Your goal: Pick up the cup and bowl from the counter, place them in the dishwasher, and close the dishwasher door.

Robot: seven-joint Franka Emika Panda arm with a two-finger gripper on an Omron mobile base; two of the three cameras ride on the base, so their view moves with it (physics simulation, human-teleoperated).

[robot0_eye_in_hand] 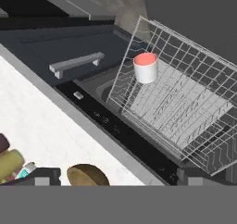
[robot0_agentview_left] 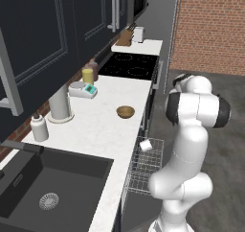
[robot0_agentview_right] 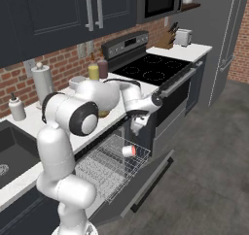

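The white cup (robot0_eye_in_hand: 146, 67) with its pinkish-red inside sits in the pulled-out white wire rack (robot0_eye_in_hand: 185, 107) of the dishwasher; it also shows as the cup (robot0_agentview_left: 146, 145) and the cup (robot0_agentview_right: 129, 151). Back on the white counter (robot0_agentview_left: 103, 130) rests the tan wood-like bowl (robot0_agentview_left: 125, 112), seen at the lower edge of the hand view as the bowl (robot0_eye_in_hand: 88, 175). My gripper (robot0_agentview_right: 136, 128) hangs above the rack, near the counter's edge, a little above the cup. It is open, its fingertips (robot0_eye_in_hand: 46, 177) wide apart with nothing between them. The dark dishwasher door (robot0_agentview_right: 155, 168) lies folded down.
Along the counter's back stand a yellow bottle (robot0_agentview_left: 87, 75), a paper-towel roll (robot0_agentview_left: 60, 101), a white pump bottle (robot0_agentview_left: 39, 129) and a small scale-like item (robot0_agentview_left: 82, 89). The black sink (robot0_agentview_left: 48, 188) is near, the black cooktop (robot0_agentview_left: 129, 65) beyond. The lowered door juts into the floor space.
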